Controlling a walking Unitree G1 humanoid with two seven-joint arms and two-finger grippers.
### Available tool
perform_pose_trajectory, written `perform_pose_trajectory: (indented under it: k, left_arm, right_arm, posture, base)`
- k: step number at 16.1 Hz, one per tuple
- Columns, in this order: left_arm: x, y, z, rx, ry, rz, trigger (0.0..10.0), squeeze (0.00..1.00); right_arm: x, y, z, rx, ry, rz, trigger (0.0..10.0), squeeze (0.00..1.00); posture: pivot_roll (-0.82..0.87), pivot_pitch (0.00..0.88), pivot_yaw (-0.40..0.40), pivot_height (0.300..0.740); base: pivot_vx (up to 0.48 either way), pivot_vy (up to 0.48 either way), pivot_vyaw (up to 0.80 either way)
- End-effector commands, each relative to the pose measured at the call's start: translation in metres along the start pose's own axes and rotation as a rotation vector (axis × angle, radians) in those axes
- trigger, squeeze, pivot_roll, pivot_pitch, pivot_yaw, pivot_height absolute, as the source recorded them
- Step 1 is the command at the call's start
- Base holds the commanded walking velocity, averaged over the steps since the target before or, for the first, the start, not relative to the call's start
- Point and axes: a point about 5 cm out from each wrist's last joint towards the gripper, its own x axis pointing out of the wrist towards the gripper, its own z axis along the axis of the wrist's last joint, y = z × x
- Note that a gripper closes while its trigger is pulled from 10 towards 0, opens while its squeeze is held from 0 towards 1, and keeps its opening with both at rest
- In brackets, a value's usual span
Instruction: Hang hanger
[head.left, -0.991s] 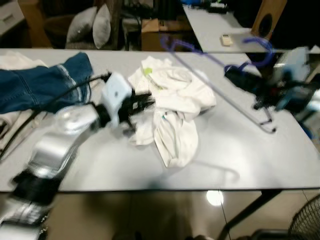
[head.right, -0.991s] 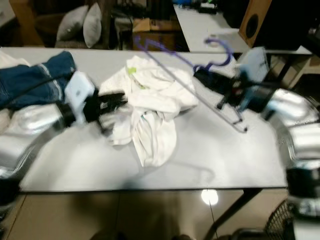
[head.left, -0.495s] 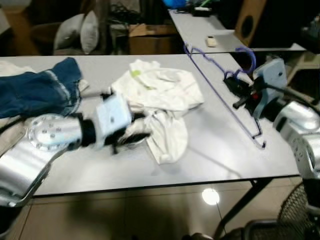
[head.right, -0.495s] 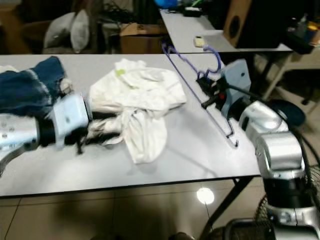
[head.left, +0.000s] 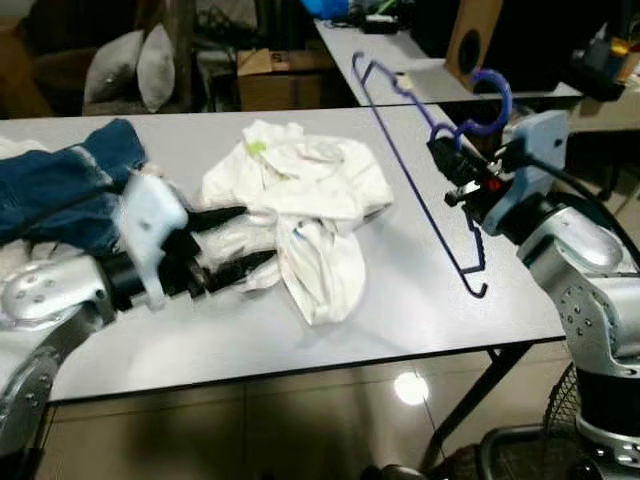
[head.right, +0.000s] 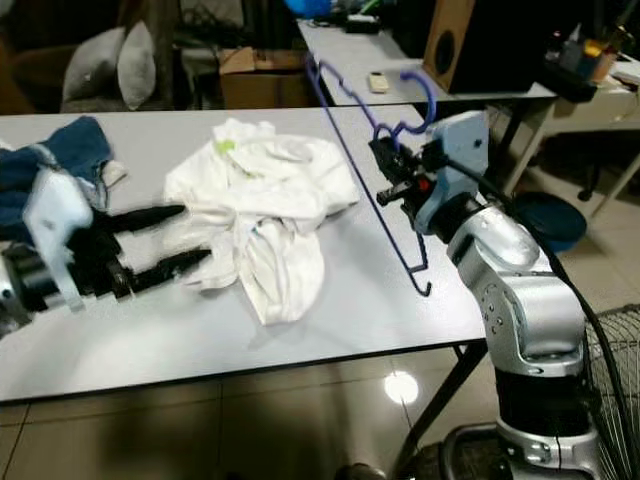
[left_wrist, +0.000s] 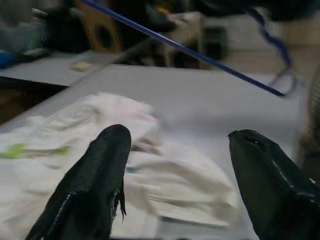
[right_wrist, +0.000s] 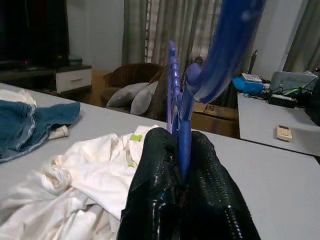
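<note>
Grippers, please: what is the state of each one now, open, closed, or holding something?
Left gripper: open, holding nothing, at the white garment.
Right gripper: closed on the blue hanger, held above the table.

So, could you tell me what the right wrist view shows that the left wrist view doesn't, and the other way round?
Right wrist view alone: the right gripper shut on the blue hanger near its hook, the denim garment at the table's far end, and grey cushions beyond.

Left wrist view alone: the left gripper with fingers spread wide, hovering low over the cloth, and a wooden speaker in the background.

Shared: the white garment crumpled on the grey table, and the hanger, which crosses the left wrist view as a thin blue bar.
</note>
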Motion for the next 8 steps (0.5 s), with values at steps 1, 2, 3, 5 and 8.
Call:
perform_pose_trajectory:
  k: [1, 2, 3, 5, 8]
  left_arm:
    - [-0.007, 0.013, -0.001, -0.006, -0.027, 0.178, 10.0, 1.00]
    - [-0.011, 0.021, -0.006, -0.022, -0.045, 0.351, 10.0, 0.98]
    - [-0.015, 0.020, -0.008, -0.060, -0.087, 0.529, 10.0, 0.51]
    - [-0.021, 0.021, -0.019, -0.065, -0.051, 0.742, 10.0, 0.11]
    - [-0.014, 0.000, -0.035, -0.089, 0.009, 0.726, 10.0, 0.00]
  right_arm:
    - [-0.003, 0.001, 0.000, 0.011, 0.005, -0.030, 10.0, 0.00]
    - [-0.004, 0.005, -0.006, 0.026, 0.025, -0.060, 10.0, 0.00]
    - [-0.008, 0.011, -0.014, 0.016, 0.045, -0.122, 10.0, 0.00]
    - [-0.015, 0.020, -0.020, -0.040, 0.052, -0.158, 10.0, 0.00]
    - [-0.026, 0.037, -0.025, 0.037, 0.066, -0.154, 10.0, 0.00]
  posture:
    - [-0.03, 0.000, 0.008, 0.740]
    - [-0.03, 0.000, 0.010, 0.740]
    - [-0.02, 0.000, 0.016, 0.740]
    - [-0.02, 0.000, 0.024, 0.740]
    - [-0.05, 0.000, 0.052, 0.740]
  base:
    - [0.000, 0.000, 0.00]
    - [0.000, 0.000, 0.00]
    - [0.000, 0.000, 0.00]
    - [0.000, 0.000, 0.00]
    - [0.000, 0.000, 0.00]
